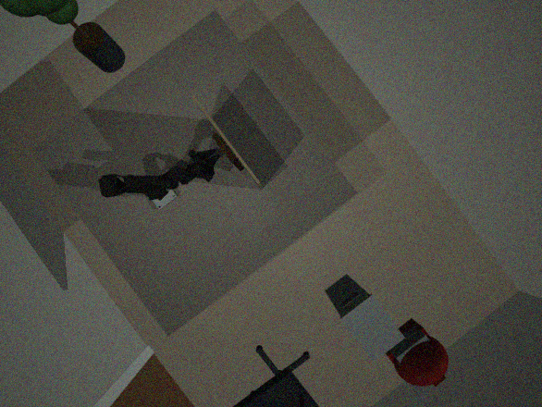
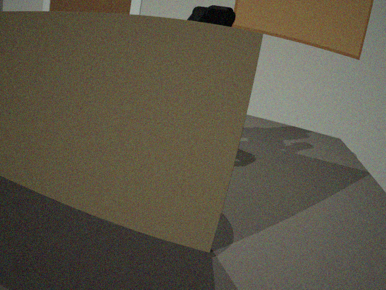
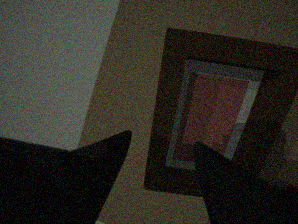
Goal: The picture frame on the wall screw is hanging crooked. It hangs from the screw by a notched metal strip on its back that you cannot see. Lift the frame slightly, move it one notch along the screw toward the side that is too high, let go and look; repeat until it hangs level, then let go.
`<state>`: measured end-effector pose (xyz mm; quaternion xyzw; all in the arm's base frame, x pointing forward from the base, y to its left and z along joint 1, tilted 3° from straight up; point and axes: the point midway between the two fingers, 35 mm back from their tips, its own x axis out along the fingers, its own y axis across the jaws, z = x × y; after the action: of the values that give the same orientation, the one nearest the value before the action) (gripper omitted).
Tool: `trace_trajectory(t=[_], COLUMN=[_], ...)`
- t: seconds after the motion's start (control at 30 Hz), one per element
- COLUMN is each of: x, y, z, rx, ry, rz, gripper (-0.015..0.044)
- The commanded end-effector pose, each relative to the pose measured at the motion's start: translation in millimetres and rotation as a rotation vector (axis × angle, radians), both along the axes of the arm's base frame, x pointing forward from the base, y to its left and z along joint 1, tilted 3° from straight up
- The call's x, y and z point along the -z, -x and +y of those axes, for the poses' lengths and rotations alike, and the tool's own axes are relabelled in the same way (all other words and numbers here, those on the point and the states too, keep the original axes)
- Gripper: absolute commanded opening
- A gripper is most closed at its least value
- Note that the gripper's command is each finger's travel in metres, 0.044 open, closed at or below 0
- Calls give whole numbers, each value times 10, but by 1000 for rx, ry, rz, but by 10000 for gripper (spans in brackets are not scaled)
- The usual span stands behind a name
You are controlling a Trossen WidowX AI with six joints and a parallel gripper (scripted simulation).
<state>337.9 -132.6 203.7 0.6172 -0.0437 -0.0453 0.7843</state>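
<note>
The black parallel-jaw gripper [image 3: 162, 165] has its fingers standing partly apart, about half their spread, with nothing between them. In the wrist view the two dark fingers frame the lower part of the picture. Ahead of them, and closer to the far finger than to the near one, hangs the dark brown wooden picture frame [image 3: 172, 100] with its pale mat and reddish picture. It sits flat on the tan upright wall panel [image 3: 135, 75] and appears tilted in this view. The far finger's tip overlaps the frame's lower corner in the picture; whether it touches cannot be told.

From the top view the gripper [image 1: 208, 159] reaches toward the thin edge of the wall panel [image 1: 231, 143], which stands on the pale desk [image 1: 416, 231]. In the exterior view the panel's back [image 2: 125, 115] hides the frame.
</note>
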Motion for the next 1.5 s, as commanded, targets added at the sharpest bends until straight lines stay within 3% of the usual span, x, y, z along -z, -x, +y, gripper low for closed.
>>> trace_trajectory(t=[0.0,0.67,1.47], x=[-19,-26,-26], y=[-56,-366,-369], z=[-19,-54,-54], rx=[3,3,3], ry=[-1,0,0], rz=[-5,-8,-8], gripper=[260,260,260])
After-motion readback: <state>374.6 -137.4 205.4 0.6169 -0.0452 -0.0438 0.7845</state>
